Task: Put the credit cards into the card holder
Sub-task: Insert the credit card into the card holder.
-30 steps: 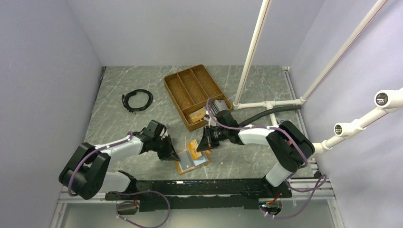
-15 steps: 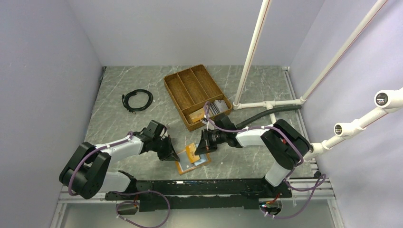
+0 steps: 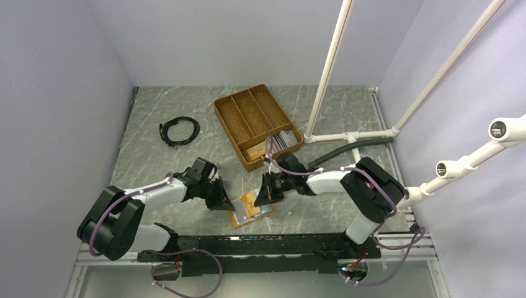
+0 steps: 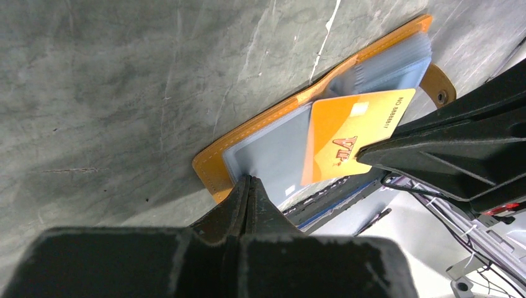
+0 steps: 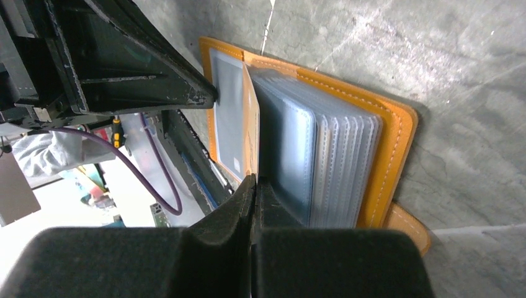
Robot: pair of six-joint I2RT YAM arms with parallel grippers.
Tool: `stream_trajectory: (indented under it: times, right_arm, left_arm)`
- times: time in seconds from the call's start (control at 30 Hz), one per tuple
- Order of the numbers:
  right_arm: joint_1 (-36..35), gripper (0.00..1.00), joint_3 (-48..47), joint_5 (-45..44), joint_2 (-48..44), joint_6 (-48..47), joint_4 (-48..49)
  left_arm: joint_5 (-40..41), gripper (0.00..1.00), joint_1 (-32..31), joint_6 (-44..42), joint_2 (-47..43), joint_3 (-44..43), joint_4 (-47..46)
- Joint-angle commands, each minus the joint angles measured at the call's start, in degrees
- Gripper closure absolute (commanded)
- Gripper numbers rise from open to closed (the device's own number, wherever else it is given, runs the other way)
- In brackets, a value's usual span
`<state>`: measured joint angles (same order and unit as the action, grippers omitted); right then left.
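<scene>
1. Card holder (image 3: 239,217) lies open on the marble table (image 3: 155,167) in the overhead view, close to the table's near edge. My left gripper (image 3: 221,202) touches its left leaf. My right gripper (image 3: 263,197) hangs over its right part with an orange card (image 3: 250,200). More credit cards (image 3: 284,139) sit in the near compartment of the wicker tray (image 3: 239,118), well apart from the holder.
2. Left wrist: my left jaws are pressed together with nothing between them, their tip resting on the holder's blue-grey lining by its orange rim. The orange card (image 4: 347,139) lies tilted over that lining, with my right fingertip at its edge.
3. Right wrist: my right jaws are pinched on the orange card (image 5: 250,124), seen edge-on. It stands between the lining and the stack of clear sleeves (image 5: 322,161).
</scene>
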<state>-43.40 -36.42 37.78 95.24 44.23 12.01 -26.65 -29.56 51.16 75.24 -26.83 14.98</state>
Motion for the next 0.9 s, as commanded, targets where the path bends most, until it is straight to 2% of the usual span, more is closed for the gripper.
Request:
stream_trajectory:
  times: [0.0, 0.3, 0.87]
  right_arm:
    - [-0.99, 1.00, 1.33, -2.88, -1.43, 0.74, -5.45]
    - [-0.99, 1.00, -0.57, -6.21, -3.92, 0.18, -14.54]
    - [-1.60, 1.00, -7.86, 4.58, 6.60, -6.01, -14.08]
  left_arm:
    - [2.83, 1.00, -0.15, 0.43, -0.26, 1.40, 0.49]
    - [2.59, 1.00, -0.14, 0.81, -0.23, 1.78, -0.29]
    - [3.01, 1.00, -0.15, 0.11, -1.28, 1.35, -0.14]
